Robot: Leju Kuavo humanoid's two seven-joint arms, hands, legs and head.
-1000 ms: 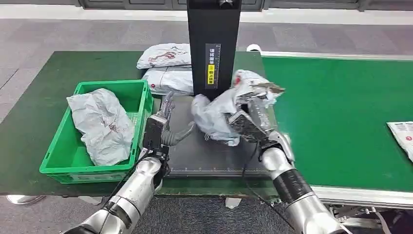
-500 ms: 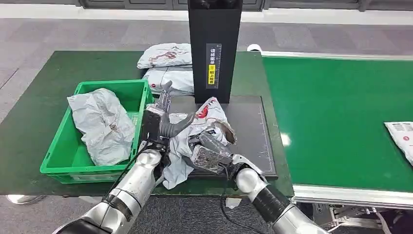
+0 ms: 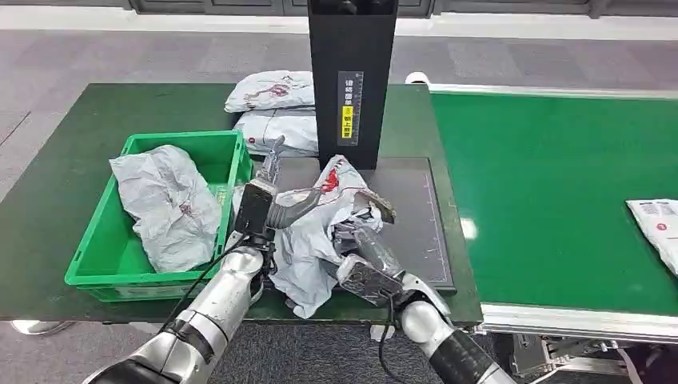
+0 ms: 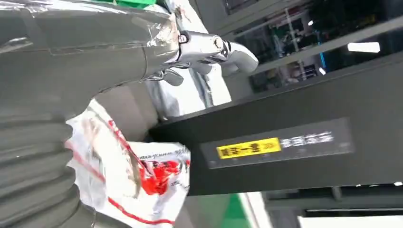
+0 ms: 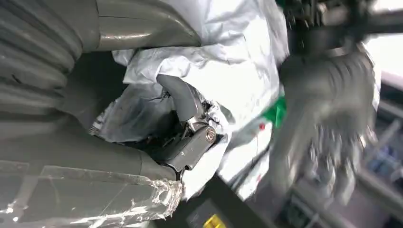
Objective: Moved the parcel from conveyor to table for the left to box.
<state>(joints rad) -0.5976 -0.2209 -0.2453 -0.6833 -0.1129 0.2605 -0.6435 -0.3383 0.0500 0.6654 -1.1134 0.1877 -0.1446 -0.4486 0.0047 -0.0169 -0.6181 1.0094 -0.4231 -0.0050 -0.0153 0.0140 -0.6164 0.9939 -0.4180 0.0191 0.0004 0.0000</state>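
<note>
The right hand (image 3: 369,268) grips the parcel (image 3: 320,232), its fingers (image 5: 183,102) sunk into the crumpled grey plastic. The left hand (image 3: 268,200) stands just beside the parcel with its fingers apart and upward, thumb toward the bag, holding nothing. The parcel lies on the dark mat (image 3: 416,232) at the near edge of the surface (image 3: 64,168), its lower end hanging past that edge. Its long axis runs from near-left up to far-right, the red-printed end toward the black post (image 3: 350,80).

Left of the mat, a green bin (image 3: 104,264) holds another grey bag (image 3: 164,204). Behind it, beside the post, two more bags (image 3: 276,112) are stacked. On the right runs the green conveyor (image 3: 560,192), with a white parcel (image 3: 660,228) at its far right edge. Beyond the surface is grey carpet floor (image 3: 160,52) and a dark wall base.
</note>
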